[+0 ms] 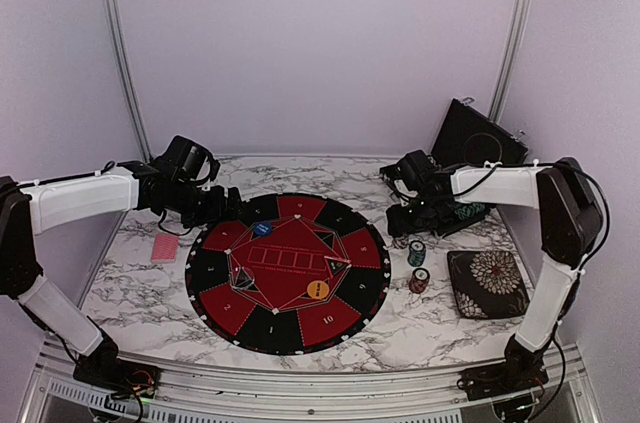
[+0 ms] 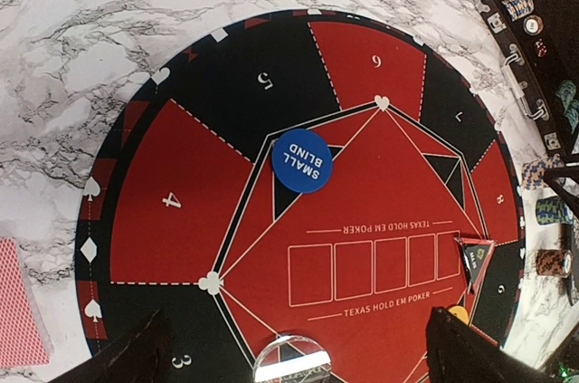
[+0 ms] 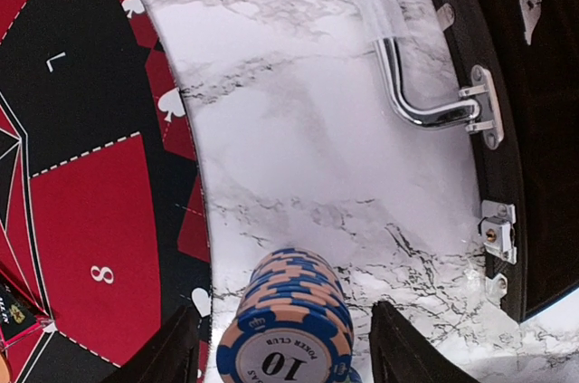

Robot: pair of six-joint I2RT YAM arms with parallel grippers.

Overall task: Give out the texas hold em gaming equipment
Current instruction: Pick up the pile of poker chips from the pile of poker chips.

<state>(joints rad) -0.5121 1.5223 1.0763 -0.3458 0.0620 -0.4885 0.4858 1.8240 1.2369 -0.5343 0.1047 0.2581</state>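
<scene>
Top external view: a round red-and-black poker mat (image 1: 288,273) lies at the middle of the marbled worktop (image 1: 140,288), with a blue "small blind" disc (image 2: 302,160) at about eleven o'clock on it and an orange disc (image 1: 318,290) near four o'clock. A pink-backed card (image 1: 165,246) rests flat on the worktop at nine o'clock, just off the mat. The left end effector (image 1: 222,205) hovers over the mat's ten o'clock edge with its fingers spread wide and nothing between them. The right end effector (image 3: 282,347) sits at two o'clock beside the open black case (image 1: 470,143); its fingers stand either side of a blue-and-peach chip stack (image 3: 288,320), apart from it, grip not closed. Two more chip stacks (image 1: 417,266) stand at three o'clock, next to a dark flower-patterned tray (image 1: 486,283).
</scene>
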